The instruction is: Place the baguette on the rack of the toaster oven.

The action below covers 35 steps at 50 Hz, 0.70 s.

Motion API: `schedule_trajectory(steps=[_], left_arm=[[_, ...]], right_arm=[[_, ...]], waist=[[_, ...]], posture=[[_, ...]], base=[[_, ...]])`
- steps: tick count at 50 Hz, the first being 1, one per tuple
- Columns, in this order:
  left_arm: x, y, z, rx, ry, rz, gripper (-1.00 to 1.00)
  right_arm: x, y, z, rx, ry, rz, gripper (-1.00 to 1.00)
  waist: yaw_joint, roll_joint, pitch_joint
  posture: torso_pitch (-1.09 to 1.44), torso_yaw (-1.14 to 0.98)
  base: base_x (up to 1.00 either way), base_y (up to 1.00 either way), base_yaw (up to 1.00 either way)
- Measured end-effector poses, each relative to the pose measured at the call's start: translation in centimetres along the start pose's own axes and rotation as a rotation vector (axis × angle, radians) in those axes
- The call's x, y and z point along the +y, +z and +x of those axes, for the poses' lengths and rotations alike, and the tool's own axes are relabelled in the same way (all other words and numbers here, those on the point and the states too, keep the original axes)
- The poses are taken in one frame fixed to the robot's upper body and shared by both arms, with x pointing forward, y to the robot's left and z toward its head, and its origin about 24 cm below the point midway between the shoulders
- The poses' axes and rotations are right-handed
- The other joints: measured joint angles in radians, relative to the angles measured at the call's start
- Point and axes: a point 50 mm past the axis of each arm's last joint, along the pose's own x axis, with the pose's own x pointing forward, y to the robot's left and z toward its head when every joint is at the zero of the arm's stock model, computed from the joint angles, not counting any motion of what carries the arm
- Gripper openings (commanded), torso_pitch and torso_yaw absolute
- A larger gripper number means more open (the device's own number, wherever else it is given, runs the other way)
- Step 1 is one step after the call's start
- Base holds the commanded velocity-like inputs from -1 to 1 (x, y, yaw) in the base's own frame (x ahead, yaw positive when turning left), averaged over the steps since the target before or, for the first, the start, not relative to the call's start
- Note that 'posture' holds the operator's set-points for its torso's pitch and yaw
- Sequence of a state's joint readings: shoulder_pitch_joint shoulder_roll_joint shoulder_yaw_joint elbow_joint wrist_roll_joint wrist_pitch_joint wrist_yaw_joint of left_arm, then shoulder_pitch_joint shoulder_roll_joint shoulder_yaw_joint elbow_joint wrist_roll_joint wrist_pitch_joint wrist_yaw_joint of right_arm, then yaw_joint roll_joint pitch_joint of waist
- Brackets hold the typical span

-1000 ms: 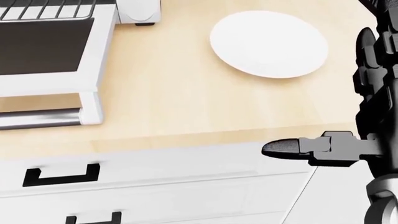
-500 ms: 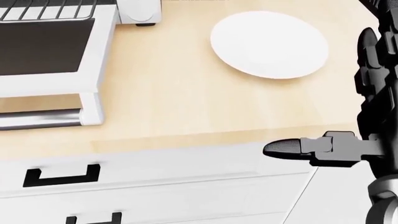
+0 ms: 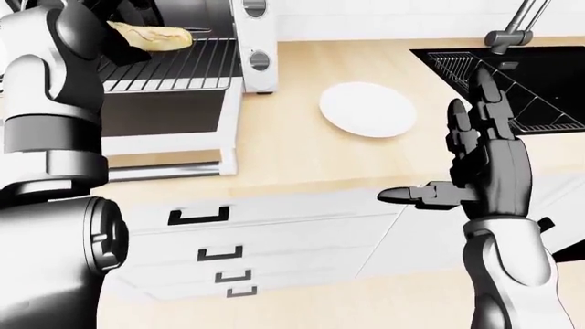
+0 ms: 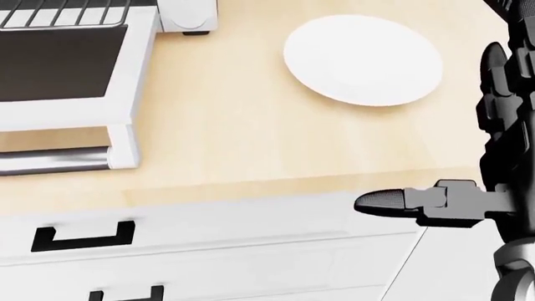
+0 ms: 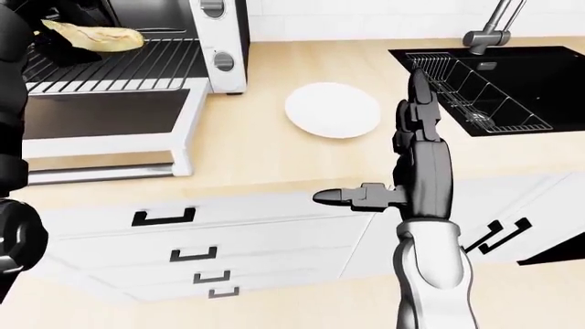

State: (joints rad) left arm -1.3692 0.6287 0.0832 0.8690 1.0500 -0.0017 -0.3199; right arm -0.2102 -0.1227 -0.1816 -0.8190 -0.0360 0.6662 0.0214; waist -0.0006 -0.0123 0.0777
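Note:
The baguette (image 3: 153, 35) is inside the open toaster oven (image 3: 252, 41), lying tilted just over the wire rack (image 3: 173, 65) in the upper left of the left-eye view. My left hand (image 3: 123, 44) reaches in from the left and its dark fingers close round the loaf's left end, which they partly hide. Well to the right of the oven, over the counter's near edge, my right hand (image 3: 457, 154) is held upright and open, thumb pointing left, with nothing in it. The head view shows the rack's edge (image 4: 63, 15) and the right hand (image 4: 493, 163).
The oven's glass door (image 3: 164, 120) lies folded down over the wooden counter (image 3: 293, 157). A white plate (image 3: 367, 110) with nothing on it sits right of the oven. A black sink (image 3: 540, 75) with a wire basket and a faucet (image 3: 507, 31) are at the upper right. White drawers (image 3: 274, 240) run below.
Almost nothing in the head view: my right hand's thumb has drifted a few pixels to the right. The plate and oven door have not moved.

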Motion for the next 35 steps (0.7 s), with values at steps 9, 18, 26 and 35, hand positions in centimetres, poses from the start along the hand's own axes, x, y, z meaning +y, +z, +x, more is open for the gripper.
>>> schedule_trajectory(steps=[9,18,26,35], left_arm=[[0.1,0.2,-0.3,-0.007,-0.002,0.004,0.05],[0.9,0.6,-0.8,-0.019,0.019,0.005,0.47],[1.3,0.7,-1.4,-0.026,0.024,0.007,0.5],[2.4,0.9,-2.5,-0.035,0.041,0.009,0.46]], right_arm=[[0.0,-0.2,0.0,0.005,0.0,0.001,1.0],[0.0,-0.3,0.0,0.004,-0.002,0.003,1.0],[-0.1,-0.2,0.1,0.001,-0.002,0.003,1.0],[0.1,-0.3,0.0,0.005,0.001,0.005,1.0]], waist=[[0.0,0.0,0.001],[0.0,0.002,-0.001],[0.0,0.004,0.0],[0.001,0.002,0.003]], posture=[[0.06,0.0],[0.06,0.0],[0.06,0.0],[0.06,0.0]], base=[[0.0,0.0,0.0],[0.0,0.0,0.0],[0.0,0.0,0.0],[0.0,0.0,0.0]])
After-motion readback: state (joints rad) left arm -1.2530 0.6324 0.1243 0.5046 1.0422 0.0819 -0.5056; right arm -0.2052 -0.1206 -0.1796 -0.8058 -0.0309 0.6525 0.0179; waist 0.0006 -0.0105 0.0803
